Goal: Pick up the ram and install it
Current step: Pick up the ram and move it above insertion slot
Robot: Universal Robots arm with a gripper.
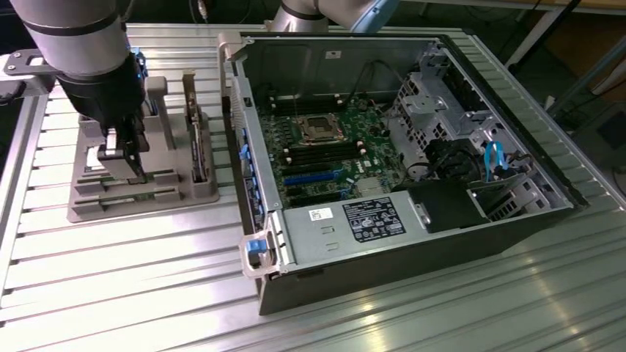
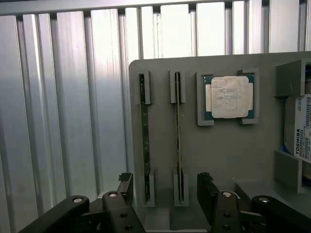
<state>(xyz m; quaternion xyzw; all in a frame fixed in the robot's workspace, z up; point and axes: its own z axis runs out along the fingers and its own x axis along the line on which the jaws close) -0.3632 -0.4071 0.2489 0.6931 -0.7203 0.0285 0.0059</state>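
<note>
Two ram sticks stand on edge in slots of a grey holder (image 2: 233, 155), one stick (image 2: 144, 145) beside the other (image 2: 178, 145). Each is long, thin and green. My gripper (image 2: 166, 189) is open, and its two dark fingers (image 2: 206, 189) stand apart on either side of the pair without touching them. In the exterior view the gripper (image 1: 122, 158) hangs over the holder (image 1: 146, 202) on the exterior view's left. The open computer case (image 1: 391, 242) lies on the exterior view's right, with its motherboard (image 1: 333, 154) exposed.
A square silver processor (image 2: 228, 97) sits in a pocket of the holder, and a hard drive with a white label (image 2: 302, 128) stands at its edge. The whole setup rests on a ribbed metal table (image 1: 117, 293). Drive cages and cables fill the case's right side (image 1: 470, 147).
</note>
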